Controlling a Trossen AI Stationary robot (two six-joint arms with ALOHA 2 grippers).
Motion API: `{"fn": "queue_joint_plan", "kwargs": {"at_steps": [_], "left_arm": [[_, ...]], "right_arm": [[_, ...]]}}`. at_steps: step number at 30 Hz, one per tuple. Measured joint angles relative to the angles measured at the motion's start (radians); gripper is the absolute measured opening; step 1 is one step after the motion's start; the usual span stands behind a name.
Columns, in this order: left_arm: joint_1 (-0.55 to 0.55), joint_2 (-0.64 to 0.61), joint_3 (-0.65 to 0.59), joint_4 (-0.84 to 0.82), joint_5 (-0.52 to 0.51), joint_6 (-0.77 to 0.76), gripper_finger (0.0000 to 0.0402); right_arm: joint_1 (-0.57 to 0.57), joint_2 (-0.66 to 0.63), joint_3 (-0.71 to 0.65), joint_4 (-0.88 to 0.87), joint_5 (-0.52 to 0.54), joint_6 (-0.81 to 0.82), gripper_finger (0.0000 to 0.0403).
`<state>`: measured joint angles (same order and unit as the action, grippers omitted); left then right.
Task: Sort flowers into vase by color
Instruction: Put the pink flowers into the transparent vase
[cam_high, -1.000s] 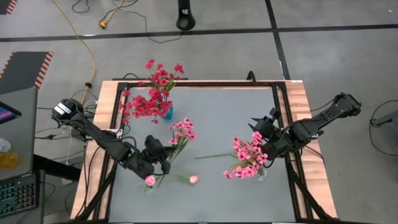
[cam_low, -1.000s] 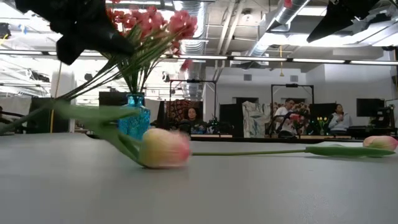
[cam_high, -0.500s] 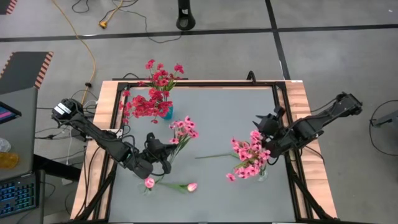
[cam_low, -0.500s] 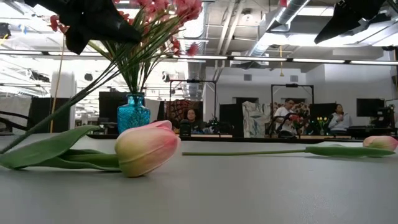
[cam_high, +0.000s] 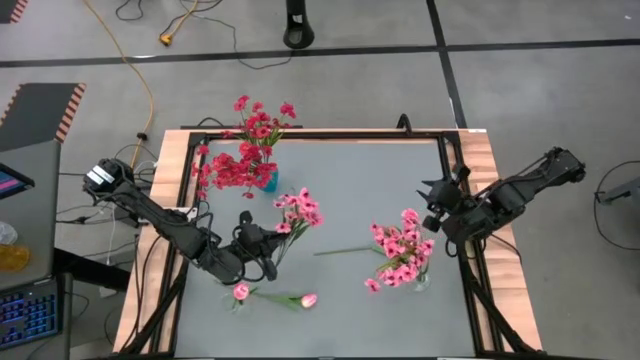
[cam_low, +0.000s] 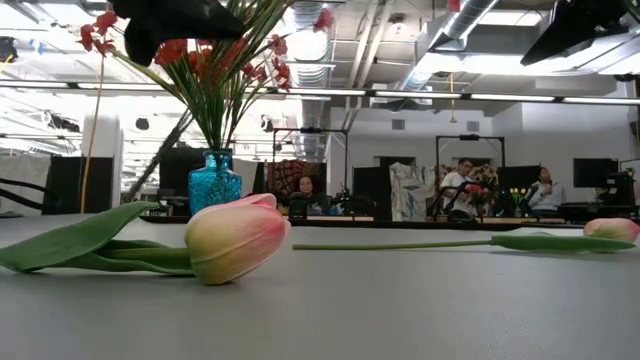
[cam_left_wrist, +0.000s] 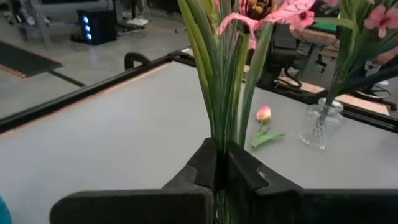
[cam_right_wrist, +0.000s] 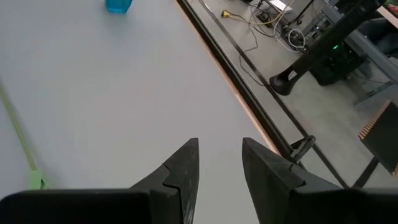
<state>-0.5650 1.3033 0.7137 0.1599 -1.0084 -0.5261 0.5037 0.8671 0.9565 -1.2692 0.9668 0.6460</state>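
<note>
left gripper carries a pink sprig above the table, with the blue vase of red flowers close by

the left gripper (cam_left_wrist: 219, 163) is clenched on the green stems of a pink sprig (cam_high: 296, 208), lifted off the table just in front of the blue vase (cam_high: 266, 181), which holds the red flowers (cam_high: 240, 165). well to the right of that vase, a clear vase (cam_high: 420, 281) holds more pink flowers (cam_high: 400, 250); one tulip bud lies on the table (cam_high: 350, 180) well in front of the blue vase. the right gripper (cam_right_wrist: 217, 158) hovers released, empty, beyond the clear vase. the risk, i judge: the sprig dropped into the nearer blue vase mixes colours, or thin stems slip.
</note>
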Motion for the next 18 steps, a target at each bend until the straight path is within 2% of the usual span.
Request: {"fn": "queue_joint_plan", "kwargs": {"at_steps": [10, 15, 18], "left_arm": [[0.069, 0.0, 0.0, 0.219, 0.067, 0.204, 0.0002], [0.102, 0.0, 0.0, 0.338, 0.088, 0.28, 0.0002], [0.122, 0.0, 0.0, 0.39, 0.089, 0.305, 0.0002]], "right_arm": [[0.0, -0.104, 0.0, 0.009, 0.0, 0.0, 0.0148], [0.0, -0.143, 0.0, 0.101, 0.0, -0.021, 0.0148], [0.0, -0.157, 0.0, 0.214, -0.003, -0.129, 0.0148]]}}
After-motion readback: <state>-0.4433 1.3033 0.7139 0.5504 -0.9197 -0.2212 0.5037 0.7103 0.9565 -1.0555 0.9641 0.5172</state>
